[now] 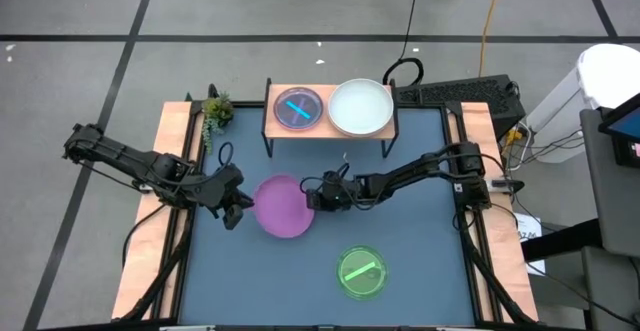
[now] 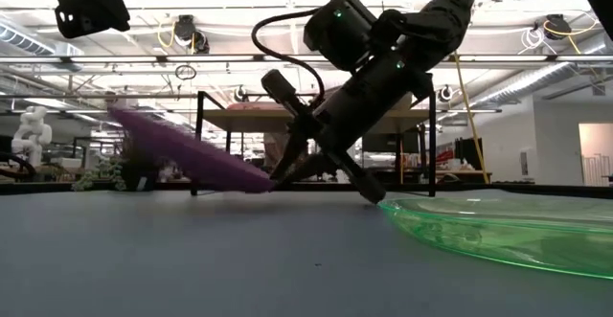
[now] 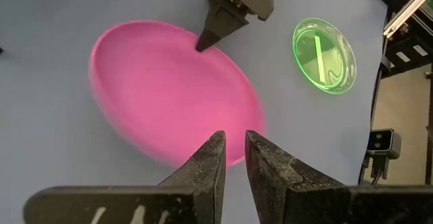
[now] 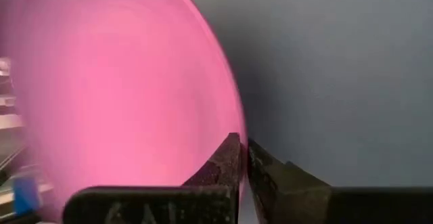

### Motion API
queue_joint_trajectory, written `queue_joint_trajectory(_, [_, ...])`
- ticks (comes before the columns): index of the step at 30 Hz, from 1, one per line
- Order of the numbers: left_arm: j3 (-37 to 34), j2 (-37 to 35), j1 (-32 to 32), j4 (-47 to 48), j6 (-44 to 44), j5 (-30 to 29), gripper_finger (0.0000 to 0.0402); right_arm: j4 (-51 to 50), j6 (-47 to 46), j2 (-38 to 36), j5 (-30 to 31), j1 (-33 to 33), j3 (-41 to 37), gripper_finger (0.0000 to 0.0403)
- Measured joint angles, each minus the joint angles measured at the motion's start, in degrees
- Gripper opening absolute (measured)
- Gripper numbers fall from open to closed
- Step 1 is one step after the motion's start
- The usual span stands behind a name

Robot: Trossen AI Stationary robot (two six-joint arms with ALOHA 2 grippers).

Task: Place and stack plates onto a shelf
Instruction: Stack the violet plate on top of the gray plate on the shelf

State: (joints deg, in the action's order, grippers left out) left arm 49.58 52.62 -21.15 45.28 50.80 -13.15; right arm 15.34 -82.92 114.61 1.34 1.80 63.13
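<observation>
The purple plate [image 1: 283,207] was held tilted at the desk [image 1: 420,221] centre, one edge raised. At its 9 o'clock, the left gripper [image 1: 233,203] was seen with fingers nearly together, empty. At its 3 o'clock, the right gripper [image 1: 313,196] was clamped on the rim. At 12 o'clock, the shelf [image 1: 330,131] carried two plates; a green plate [image 1: 361,272] lay at 5 o'clock.

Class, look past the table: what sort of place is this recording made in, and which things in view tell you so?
Probably a robotics lab or workshop hall: a bare grey tiled floor with loose black cables, a high ceiling with exposed pipes and strip lights, and a small white humanoid figure standing at the side.
</observation>
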Motion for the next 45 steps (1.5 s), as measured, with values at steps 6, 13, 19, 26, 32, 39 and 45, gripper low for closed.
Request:
queue_joint_trajectory(6, [0.00, -0.02, 0.00, -0.01, 1.02, -0.01, 0.0062, -2.80, 1.43, -5.86, -1.44, -0.39, 0.12, 0.0002])
queue_joint_trajectory(13, [-0.01, -0.02, 0.00, -0.97, -0.14, -0.07, 0.0062, -18.01, 1.88, -16.30, -0.97, -0.39, 0.13, 0.0001])
queue_joint_trajectory(19, [0.00, -0.02, 0.00, -2.83, -2.79, -2.27, 0.0062, -33.70, 0.97, -26.59, 2.36, -0.18, 0.13, 0.0001])
queue_joint_trajectory(26, [0.00, -0.02, 0.00, -3.25, -3.76, -3.54, 0.0062, -48.04, -0.42, -38.82, 4.63, -0.20, 0.13, 0.0000])
queue_joint_trajectory(32, [0.00, -0.02, 0.00, -3.27, -2.70, -3.61, 0.0062, -54.92, -1.67, -47.67, 7.59, -0.31, 0.13, 0.0000])
queue_joint_trajectory(39, [0.00, -0.02, 0.00, -3.48, -2.62, -4.44, 0.0062, -59.27, -1.68, -54.84, 11.01, -1.44, 0.17, 0.0000])
queue_joint_trajectory(45, [0.00, -0.02, 0.00, -3.61, -0.62, -4.44, 0.0062, -60.27, 0.48, -57.41, 10.86, -4.70, 0.17, 0.0000])
